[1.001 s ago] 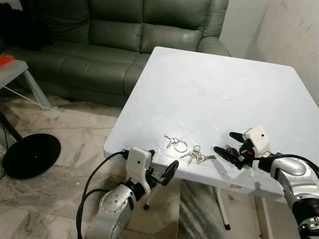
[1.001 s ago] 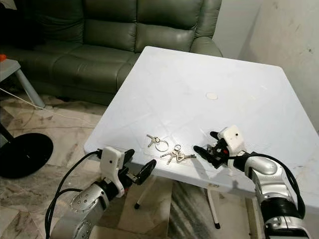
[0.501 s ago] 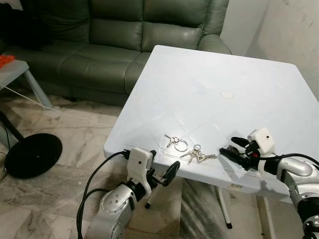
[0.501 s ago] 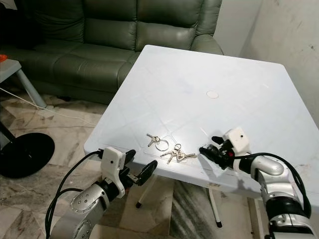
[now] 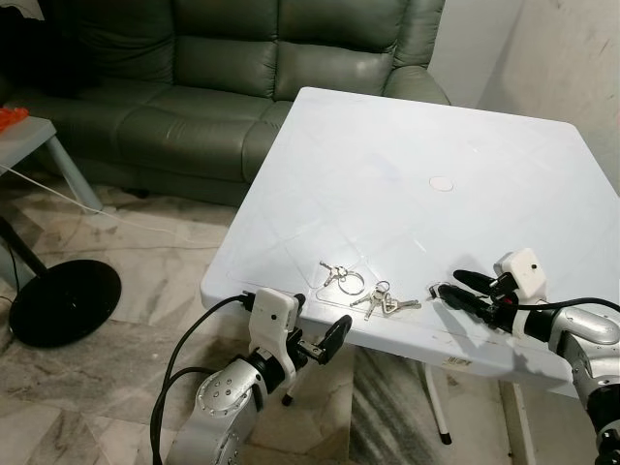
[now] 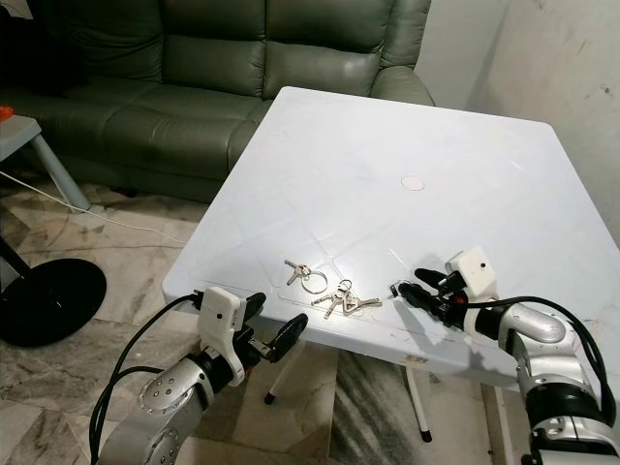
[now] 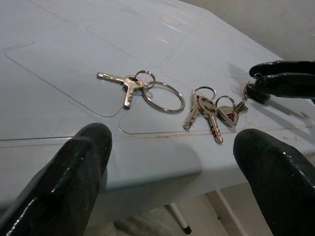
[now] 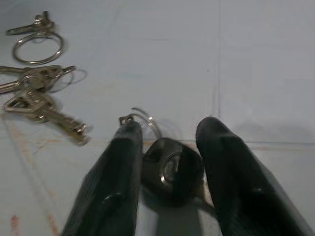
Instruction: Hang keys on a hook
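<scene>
A table [image 5: 407, 155] stands ahead, with a sofa [image 5: 242, 87] behind it at eleven o'clock. Near the table's front edge lie two sets of keys: a ring with keys [image 5: 341, 279] and, just beside it at three o'clock, a key bunch [image 5: 384, 303]. The right gripper [image 5: 458, 289] rests on the table at three o'clock of the bunch, touching a small ring [image 8: 142, 120]. The left gripper [image 5: 315, 341] sits just off the table edge at six o'clock of the keys. A round base [image 5: 63, 302] lies on the floor [image 5: 126, 378] at nine o'clock.
</scene>
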### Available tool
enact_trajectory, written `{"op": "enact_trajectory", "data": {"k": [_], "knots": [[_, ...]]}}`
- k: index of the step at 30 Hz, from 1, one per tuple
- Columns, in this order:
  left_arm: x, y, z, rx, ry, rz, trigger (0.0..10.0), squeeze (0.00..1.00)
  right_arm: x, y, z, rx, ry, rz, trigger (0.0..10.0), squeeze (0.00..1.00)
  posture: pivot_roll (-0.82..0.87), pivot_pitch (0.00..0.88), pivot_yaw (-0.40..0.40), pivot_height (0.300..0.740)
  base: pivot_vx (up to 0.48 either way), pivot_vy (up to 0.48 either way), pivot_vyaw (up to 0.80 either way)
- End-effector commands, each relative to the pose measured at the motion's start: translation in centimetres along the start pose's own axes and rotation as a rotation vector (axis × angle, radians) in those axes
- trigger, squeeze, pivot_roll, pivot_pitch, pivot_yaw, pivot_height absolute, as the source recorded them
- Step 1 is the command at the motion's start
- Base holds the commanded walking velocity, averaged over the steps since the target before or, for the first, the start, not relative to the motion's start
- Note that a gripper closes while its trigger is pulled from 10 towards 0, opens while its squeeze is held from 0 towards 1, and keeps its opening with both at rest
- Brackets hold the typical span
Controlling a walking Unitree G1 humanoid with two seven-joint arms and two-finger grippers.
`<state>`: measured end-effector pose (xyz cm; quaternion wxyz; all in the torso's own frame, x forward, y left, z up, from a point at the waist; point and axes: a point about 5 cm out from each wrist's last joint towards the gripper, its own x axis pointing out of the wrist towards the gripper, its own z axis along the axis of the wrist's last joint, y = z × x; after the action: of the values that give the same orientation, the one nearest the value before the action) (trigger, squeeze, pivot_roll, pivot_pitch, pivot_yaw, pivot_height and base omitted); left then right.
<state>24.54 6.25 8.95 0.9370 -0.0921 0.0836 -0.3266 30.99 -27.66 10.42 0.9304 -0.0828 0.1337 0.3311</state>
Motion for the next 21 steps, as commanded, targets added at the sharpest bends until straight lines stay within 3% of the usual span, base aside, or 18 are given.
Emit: {"op": "enact_trajectory", "data": {"k": [1,14,15,16,21], "knots": [[-0.02,-0.34,0.16,0.004,-0.003,-0.010,10.0,0.00,-0.75,-0.44,0.17,0.002,-0.003,-0.002,0.0,0.00,-0.02,0.089,-0.044,0.740,0.000,0.000,0.00],[0.13,-0.33,0.22,0.001,-0.006,-0.008,10.0,0.00,-1.03,-0.32,0.06,0.005,0.013,0.036,0.0,0.00,-0.02,0.084,-0.048,0.740,0.000,0.000,0.00],[0.12,-0.34,0.21,0.000,-0.006,-0.008,10.0,0.00,-1.03,-0.32,0.06,0.002,0.014,0.036,8.1,0.00,-0.02,0.084,-0.049,0.740,0.000,0.000,0.00],[0.12,-0.34,0.21,0.000,-0.006,-0.007,10.0,0.00,-0.95,-0.37,0.19,0.005,0.006,0.030,10.0,0.00,-0.02,0.084,-0.049,0.740,0.000,0.000,0.00],[0.11,-0.28,0.20,-0.003,-0.006,0.000,10.0,0.00,-0.56,-0.32,0.61,0.011,-0.016,0.033,10.0,0.00,-0.01,0.085,-0.050,0.740,0.000,0.000,0.00]]}}
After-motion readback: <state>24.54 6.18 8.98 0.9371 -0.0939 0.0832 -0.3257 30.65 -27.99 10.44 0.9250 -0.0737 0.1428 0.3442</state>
